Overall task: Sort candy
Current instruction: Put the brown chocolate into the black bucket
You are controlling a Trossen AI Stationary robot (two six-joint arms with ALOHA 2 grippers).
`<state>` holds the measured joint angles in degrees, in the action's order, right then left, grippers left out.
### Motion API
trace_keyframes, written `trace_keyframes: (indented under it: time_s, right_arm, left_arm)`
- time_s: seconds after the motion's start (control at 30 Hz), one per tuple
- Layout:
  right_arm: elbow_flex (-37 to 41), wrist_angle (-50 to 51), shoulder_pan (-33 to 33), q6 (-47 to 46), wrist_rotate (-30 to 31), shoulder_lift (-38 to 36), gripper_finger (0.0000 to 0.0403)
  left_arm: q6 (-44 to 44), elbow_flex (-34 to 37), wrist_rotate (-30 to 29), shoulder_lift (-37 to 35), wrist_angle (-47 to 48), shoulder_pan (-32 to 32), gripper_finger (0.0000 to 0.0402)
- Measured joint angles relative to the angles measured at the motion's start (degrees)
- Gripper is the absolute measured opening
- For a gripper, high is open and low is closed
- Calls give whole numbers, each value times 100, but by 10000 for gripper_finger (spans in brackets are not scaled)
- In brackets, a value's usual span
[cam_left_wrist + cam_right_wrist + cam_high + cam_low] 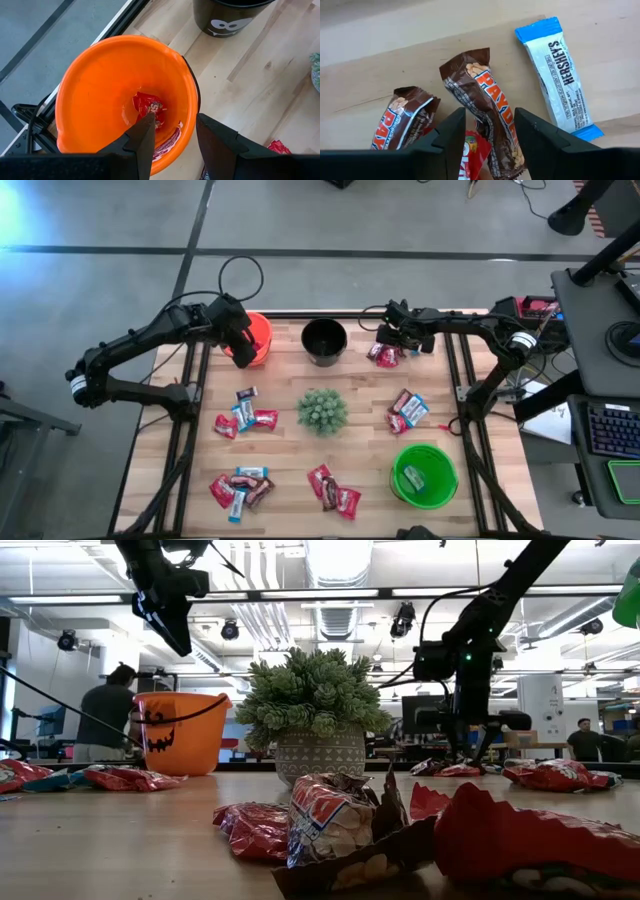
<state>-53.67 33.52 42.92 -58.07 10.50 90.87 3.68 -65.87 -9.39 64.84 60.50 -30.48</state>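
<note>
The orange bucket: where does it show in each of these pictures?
High view: orange bucket at the table's far left corner, under the left hand.
Low view: left of centre, with a pumpkin face.
Left wrist view: fills the middle, a red candy inside.
Right wrist view: not in it.
Shared landmark: the black bucket beside it.

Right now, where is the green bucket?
In the high view the green bucket stands at the table's near right corner, just below a small candy pile and right of the plant.

"HERSHEY'S" on blue-white candy [559, 75]
</note>
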Motion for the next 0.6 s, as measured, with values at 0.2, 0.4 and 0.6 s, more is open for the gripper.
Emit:
trace_keyframes:
  time_s: [0.2, 0.4, 0.6]
  right_arm:
    - [36, 5, 0, -3, -42, 0, 146]
    - [55, 5, 0, -139, 7, 0, 123]
    - [52, -7, -2, -247, 42, 172, 73]
  left_arm:
    - [-3, 0, 0, 0, 1, 0, 126]
    - [-22, 0, 0, 0, -1, 0, 126]
    - [-22, 0, 0, 0, -1, 0, 126]
